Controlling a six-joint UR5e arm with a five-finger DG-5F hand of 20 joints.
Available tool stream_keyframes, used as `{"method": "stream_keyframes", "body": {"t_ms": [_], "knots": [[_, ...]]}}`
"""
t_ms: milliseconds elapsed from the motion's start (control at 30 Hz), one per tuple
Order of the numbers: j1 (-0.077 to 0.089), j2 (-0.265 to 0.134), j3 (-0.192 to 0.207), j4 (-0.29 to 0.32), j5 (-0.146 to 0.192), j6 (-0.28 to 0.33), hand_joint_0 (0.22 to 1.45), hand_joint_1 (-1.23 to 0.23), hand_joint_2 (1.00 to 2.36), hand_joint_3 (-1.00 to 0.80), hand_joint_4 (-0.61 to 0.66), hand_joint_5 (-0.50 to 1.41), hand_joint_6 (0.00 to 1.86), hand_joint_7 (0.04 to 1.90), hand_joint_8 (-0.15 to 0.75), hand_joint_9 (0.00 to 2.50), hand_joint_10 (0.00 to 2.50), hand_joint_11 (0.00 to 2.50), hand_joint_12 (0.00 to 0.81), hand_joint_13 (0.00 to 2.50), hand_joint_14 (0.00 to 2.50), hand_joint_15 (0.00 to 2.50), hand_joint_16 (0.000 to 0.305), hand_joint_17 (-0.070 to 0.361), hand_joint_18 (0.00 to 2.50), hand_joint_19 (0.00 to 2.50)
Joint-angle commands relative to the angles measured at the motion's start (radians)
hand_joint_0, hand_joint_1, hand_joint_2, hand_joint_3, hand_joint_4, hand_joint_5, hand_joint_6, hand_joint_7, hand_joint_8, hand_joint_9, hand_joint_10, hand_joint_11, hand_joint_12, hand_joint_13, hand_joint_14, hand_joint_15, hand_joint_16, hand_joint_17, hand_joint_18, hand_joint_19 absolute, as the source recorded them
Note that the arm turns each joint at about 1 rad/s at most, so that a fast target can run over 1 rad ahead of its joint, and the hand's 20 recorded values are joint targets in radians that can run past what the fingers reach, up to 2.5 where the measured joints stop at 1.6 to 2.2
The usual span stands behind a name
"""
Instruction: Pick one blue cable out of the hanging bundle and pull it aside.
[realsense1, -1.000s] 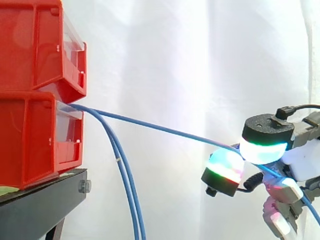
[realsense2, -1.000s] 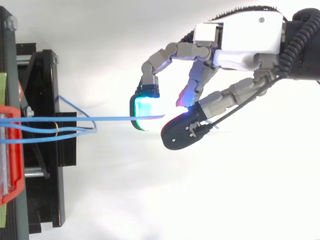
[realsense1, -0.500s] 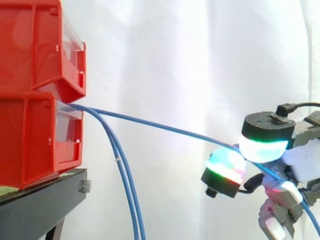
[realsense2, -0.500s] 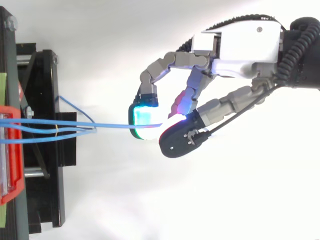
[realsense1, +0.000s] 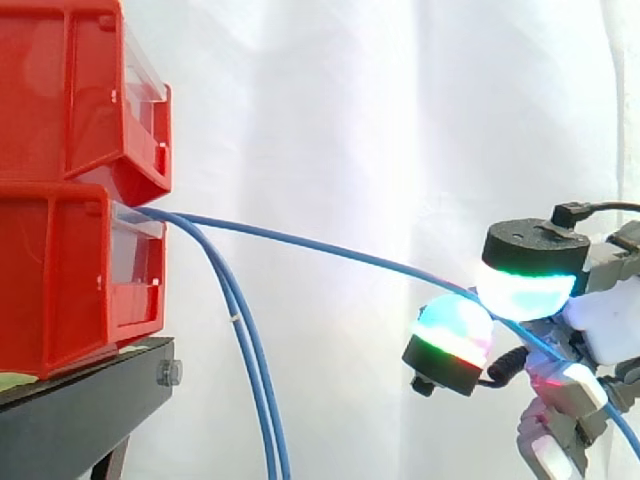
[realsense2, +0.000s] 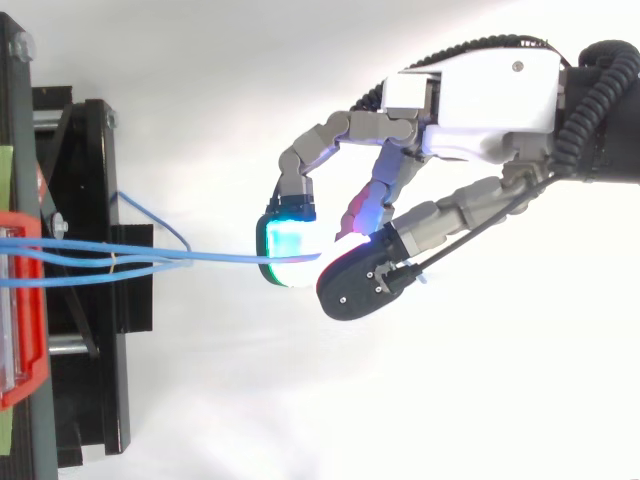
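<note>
One blue cable (realsense1: 330, 254) runs from the lower red bin (realsense1: 70, 280) out to the right, drawn away from the bundle. The hand (realsense2: 480, 95) is at the right, and its glowing fingertips (realsense1: 525, 292) pinch that cable. From above, the same blue cable (realsense2: 225, 258) reaches from the bin to the pinching pads (realsense2: 288, 243). The other blue cables (realsense1: 255, 390) hang down in a bundle from the bin's front edge. Past the pinch, the cable's free end drops toward the lower right corner in the side view.
Two red bins are stacked, the upper one (realsense1: 80, 95) above the lower, on a black stand (realsense1: 80, 405). From above, the black stand (realsense2: 85, 270) lies along the left edge. A white curtain hangs behind.
The hand has shifted slightly sideways, still pinching the cable. The pulled cable now bows a little more instead of running straight.
</note>
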Motion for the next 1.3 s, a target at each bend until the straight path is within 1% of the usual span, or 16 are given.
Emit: {"method": "stream_keyframes", "body": {"t_ms": [0,233,467,533,667,733,767,867,900,1267], "knots": [[0.000,0.000,0.000,0.000,0.000,0.001,0.55,-0.56,1.01,-0.38,-0.12,-0.03,0.86,1.09,0.207,1.22,0.02,0.59,0.231,0.87,0.02,0.55,0.037,0.084,0.69,0.52],[0.000,0.000,0.000,0.001,-0.002,0.001,0.54,-0.52,1.01,-0.43,-0.11,-0.03,0.86,1.08,0.206,1.22,0.02,0.58,0.234,0.88,0.02,0.54,0.038,0.086,0.69,0.53],[0.000,0.000,0.000,0.001,-0.002,-0.001,0.53,-0.51,1.00,-0.45,-0.11,-0.03,0.86,1.08,0.209,1.23,0.02,0.57,0.236,0.88,0.02,0.54,0.039,0.087,0.70,0.52],[0.000,0.000,0.000,0.001,-0.002,-0.001,0.54,-0.54,1.01,-0.42,-0.11,-0.03,0.86,1.08,0.208,1.23,0.02,0.58,0.233,0.88,0.02,0.53,0.038,0.086,0.69,0.52],[0.000,0.000,0.000,0.001,-0.002,-0.001,0.56,-0.65,1.01,-0.32,-0.09,-0.03,0.86,1.11,0.207,1.23,0.02,0.58,0.225,0.88,0.02,0.53,0.037,0.082,0.70,0.52],[0.000,0.000,0.000,0.001,-0.002,-0.001,0.57,-0.67,1.02,-0.30,-0.10,-0.03,0.86,1.12,0.208,1.23,0.02,0.59,0.222,0.88,0.02,0.53,0.036,0.081,0.71,0.52],[0.000,0.000,0.000,0.001,-0.002,-0.001,0.57,-0.72,1.02,-0.26,-0.10,-0.02,0.86,1.14,0.199,1.23,0.02,0.59,0.217,0.90,0.02,0.55,0.036,0.080,0.73,0.51],[0.000,0.002,0.000,0.003,-0.002,-0.001,0.58,-0.76,1.02,-0.23,-0.09,-0.02,0.86,1.15,0.200,1.24,0.02,0.58,0.221,0.93,0.02,0.56,0.036,0.080,0.75,0.51],[-0.003,0.000,0.000,0.005,-0.002,-0.001,0.59,-0.75,1.02,-0.23,-0.08,-0.02,0.86,1.15,0.198,1.24,0.02,0.59,0.218,0.93,0.02,0.57,0.035,0.078,0.75,0.51],[0.000,0.000,0.000,0.000,-0.002,-0.006,0.59,-0.73,1.02,-0.21,-0.08,-0.01,0.86,1.12,0.206,1.25,0.02,0.57,0.229,0.94,0.02,0.55,0.037,0.084,0.77,0.50]]}}
